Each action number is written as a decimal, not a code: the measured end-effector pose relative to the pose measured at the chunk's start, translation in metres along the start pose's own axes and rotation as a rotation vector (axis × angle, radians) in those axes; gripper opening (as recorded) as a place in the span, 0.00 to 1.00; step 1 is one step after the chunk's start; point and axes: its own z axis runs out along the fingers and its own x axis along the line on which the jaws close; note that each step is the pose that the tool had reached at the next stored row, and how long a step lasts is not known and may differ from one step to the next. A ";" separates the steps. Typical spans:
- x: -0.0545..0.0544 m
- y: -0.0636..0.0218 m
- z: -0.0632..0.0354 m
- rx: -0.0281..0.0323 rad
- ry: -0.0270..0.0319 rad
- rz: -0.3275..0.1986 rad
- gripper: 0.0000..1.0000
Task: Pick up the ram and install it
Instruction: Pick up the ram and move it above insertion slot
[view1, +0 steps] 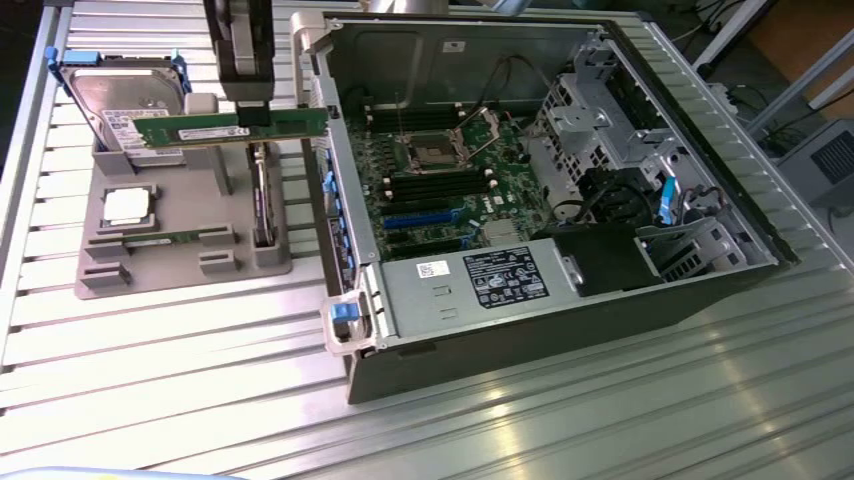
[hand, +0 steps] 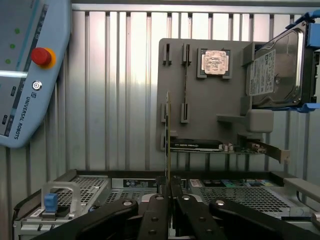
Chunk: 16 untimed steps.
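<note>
The ram (view1: 187, 131) is a long green stick with a white label, held level in the air above the grey holder tray (view1: 174, 265). My gripper (view1: 250, 122) is shut on it near its middle. In the wrist view the ram (hand: 168, 130) shows edge-on as a thin strip rising from between the black fingers (hand: 155, 210) of the gripper (hand: 168, 196). The open computer case (view1: 350, 200) lies to the exterior view's right, with the motherboard (view1: 441, 170) and its dark memory slots (view1: 434, 187) exposed.
In the holder tray (hand: 200, 115) sit a silver processor chip (view1: 127, 205), a second green stick (view1: 167, 240), a dark expansion card (view1: 263, 200) and a hard drive (view1: 120, 100). A teach pendant (hand: 25, 70) lies on the slatted table. The case's power supply (view1: 467, 285) faces front.
</note>
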 end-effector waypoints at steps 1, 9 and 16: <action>0.000 -0.0007 0.0000 0.0000 0.0001 0.000 0.12; 0.000 -0.0074 -0.0003 -0.0001 0.0006 0.000 0.12; 0.000 -0.0130 -0.0004 -0.0001 0.0009 0.000 0.12</action>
